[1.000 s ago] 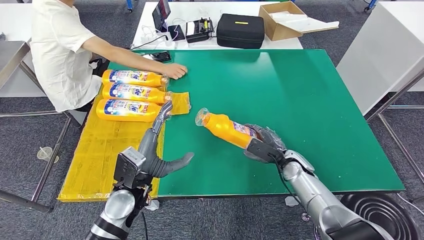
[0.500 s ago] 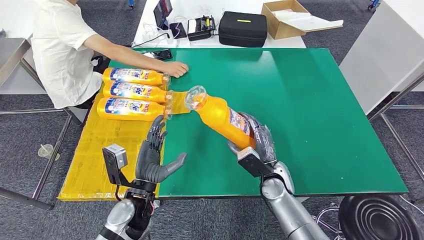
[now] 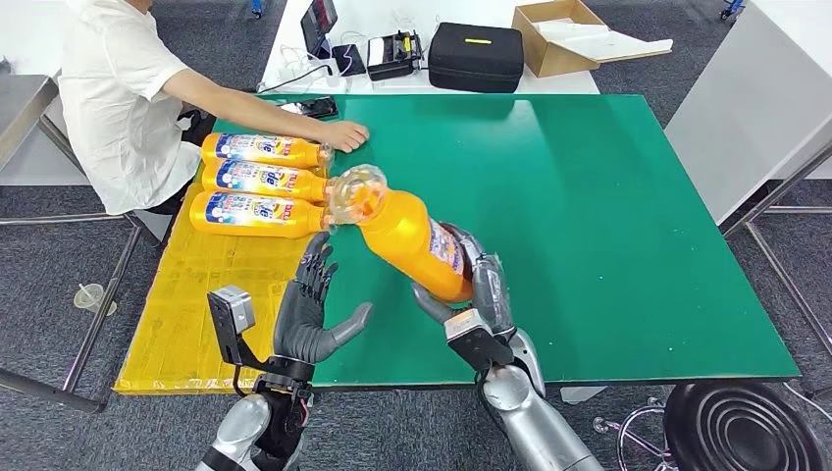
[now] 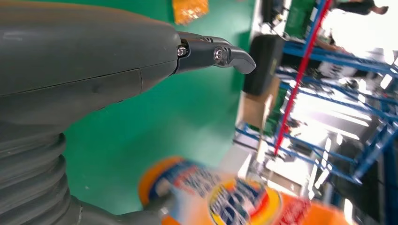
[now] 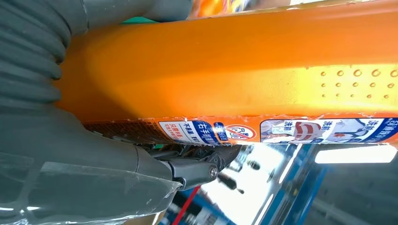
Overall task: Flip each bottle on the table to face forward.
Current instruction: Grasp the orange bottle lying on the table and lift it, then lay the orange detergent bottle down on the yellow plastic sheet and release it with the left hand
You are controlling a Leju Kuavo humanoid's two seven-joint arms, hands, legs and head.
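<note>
My right hand [image 3: 479,294] grips an orange bottle [image 3: 407,235] by its base and holds it tilted up above the green table [image 3: 608,196], its clear cap toward the far left. The right wrist view shows the bottle's orange side and back label [image 5: 263,70] against the hand [image 5: 70,154]. My left hand [image 3: 309,314] stands upright with fingers spread, just left of the bottle and apart from it; its fingers [image 4: 213,51] hold nothing. Three more orange bottles [image 3: 257,183] lie side by side on a yellow mat [image 3: 196,304], labels up.
A person in a white shirt [image 3: 118,88] sits at the far left corner, one hand [image 3: 343,134] resting on the table by the bottles. Behind the table stand a black case [image 3: 476,57] and a cardboard box [image 3: 569,34]. A black stool [image 3: 746,427] is at lower right.
My right hand has lifted the bottle off the table and carried it left and nearer, tilting it more upright. My left hand has sunk a little and turned upright beside it.
</note>
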